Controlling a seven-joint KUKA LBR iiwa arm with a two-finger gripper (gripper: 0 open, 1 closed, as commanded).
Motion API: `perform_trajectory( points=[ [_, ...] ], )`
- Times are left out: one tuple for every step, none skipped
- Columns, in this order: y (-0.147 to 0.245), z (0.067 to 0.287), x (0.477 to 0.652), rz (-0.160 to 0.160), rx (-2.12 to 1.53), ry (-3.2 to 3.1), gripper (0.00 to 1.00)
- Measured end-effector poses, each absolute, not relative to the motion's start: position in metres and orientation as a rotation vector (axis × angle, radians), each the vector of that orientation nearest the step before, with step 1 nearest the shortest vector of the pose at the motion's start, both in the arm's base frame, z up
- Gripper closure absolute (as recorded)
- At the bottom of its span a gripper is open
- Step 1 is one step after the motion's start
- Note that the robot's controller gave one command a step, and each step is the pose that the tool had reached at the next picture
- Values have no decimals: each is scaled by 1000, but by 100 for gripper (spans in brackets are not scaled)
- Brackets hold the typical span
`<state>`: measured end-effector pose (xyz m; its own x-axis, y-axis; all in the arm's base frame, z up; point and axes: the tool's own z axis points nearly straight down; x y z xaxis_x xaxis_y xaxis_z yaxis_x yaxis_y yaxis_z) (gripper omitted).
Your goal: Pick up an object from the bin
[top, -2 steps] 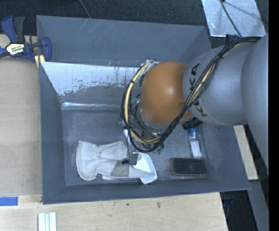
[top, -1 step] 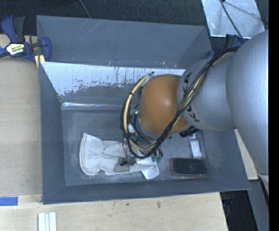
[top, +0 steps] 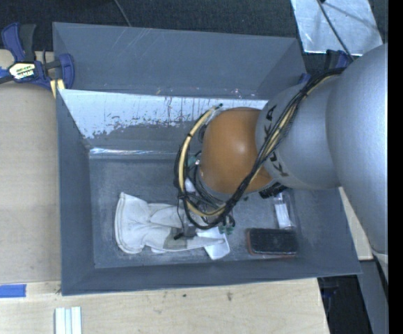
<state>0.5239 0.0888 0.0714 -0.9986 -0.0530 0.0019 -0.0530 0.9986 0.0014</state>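
Down low with the end effector (top: 180, 238) at the right end of the white glove (top: 142, 225), front floor of the bin (top: 76, 186); lying lengthwise leftward from there. Open or clamped? Cannot tell.

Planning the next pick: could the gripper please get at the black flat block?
Probably yes: the black flat block lies uncovered on the bin floor beside the gripper, though near a wall.
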Motion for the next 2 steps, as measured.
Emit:
perform_trajectory(
  points=[
    [94, 199, 540, -1, 33, -3144, 100],
    [94, 199, 540, -1, 32, -3143, 100]
  ],
)
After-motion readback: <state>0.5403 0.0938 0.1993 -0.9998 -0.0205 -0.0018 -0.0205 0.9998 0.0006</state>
